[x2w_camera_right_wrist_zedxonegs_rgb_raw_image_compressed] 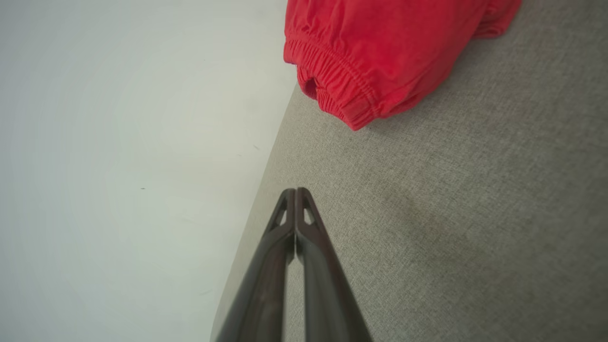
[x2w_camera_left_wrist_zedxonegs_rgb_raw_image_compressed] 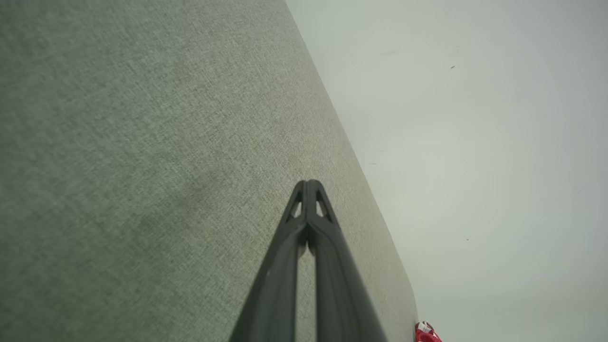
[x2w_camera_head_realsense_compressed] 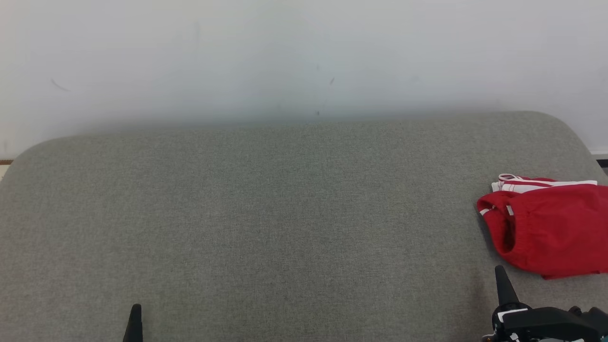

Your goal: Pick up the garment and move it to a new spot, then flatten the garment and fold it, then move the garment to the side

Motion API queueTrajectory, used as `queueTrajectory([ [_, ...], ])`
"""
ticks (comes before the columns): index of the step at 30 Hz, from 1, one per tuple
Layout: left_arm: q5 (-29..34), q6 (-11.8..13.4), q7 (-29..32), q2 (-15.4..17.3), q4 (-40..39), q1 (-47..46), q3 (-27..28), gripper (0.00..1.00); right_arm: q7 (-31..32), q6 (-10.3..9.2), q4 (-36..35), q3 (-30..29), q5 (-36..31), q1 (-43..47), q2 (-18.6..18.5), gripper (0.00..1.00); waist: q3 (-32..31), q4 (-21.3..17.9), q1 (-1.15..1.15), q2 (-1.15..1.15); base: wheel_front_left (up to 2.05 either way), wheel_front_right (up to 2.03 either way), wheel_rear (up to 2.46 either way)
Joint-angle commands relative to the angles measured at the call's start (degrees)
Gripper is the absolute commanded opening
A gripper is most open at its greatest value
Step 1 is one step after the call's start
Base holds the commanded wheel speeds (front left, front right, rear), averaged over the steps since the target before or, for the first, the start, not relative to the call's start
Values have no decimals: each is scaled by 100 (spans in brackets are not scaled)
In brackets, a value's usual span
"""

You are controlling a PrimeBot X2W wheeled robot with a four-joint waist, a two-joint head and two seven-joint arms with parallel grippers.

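Note:
A red garment (x2w_camera_head_realsense_compressed: 551, 232) with white stripes lies folded at the right edge of the grey fabric surface (x2w_camera_head_realsense_compressed: 285, 218); its elastic waistband (x2w_camera_right_wrist_zedxonegs_rgb_raw_image_compressed: 342, 90) fills the top of the right wrist view, and a small red corner (x2w_camera_left_wrist_zedxonegs_rgb_raw_image_compressed: 426, 333) shows in the left wrist view. My right gripper (x2w_camera_head_realsense_compressed: 502, 278) is shut just in front of the garment, a short gap away, holding nothing; its fingertips (x2w_camera_right_wrist_zedxonegs_rgb_raw_image_compressed: 295, 192) meet. My left gripper (x2w_camera_head_realsense_compressed: 136, 313) sits at the lower left, far from the garment, fingers closed together (x2w_camera_left_wrist_zedxonegs_rgb_raw_image_compressed: 308, 183) and empty.
A pale wall (x2w_camera_head_realsense_compressed: 304, 57) rises directly behind the grey surface. The surface's rounded far corners sit at the left and right. The surface's edge drops away next to the right gripper in the right wrist view.

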Motion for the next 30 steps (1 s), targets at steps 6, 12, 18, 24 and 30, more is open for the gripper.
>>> queueTrajectory([
  [6,-411,-81,104,11,-16,-103,74,0,110,2,-95,-97,410,-132,10,0,7,45,0,0,0,0,0],
  [12,-750,-126,185,11,-4,-133,107,0,196,2,-105,-173,733,-138,26,0,14,92,0,0,0,0,0],
  [18,-1071,-169,262,11,8,-155,142,0,278,2,-119,-244,1042,-140,42,0,21,139,0,0,0,0,0],
  [24,-1376,-207,336,12,19,-163,179,0,358,2,-132,-316,1335,-131,58,0,28,186,0,0,0,0,0],
  [30,-1667,-242,404,12,31,-193,214,0,440,2,-148,-380,1617,-142,73,0,35,233,0,0,0,0,0],
])
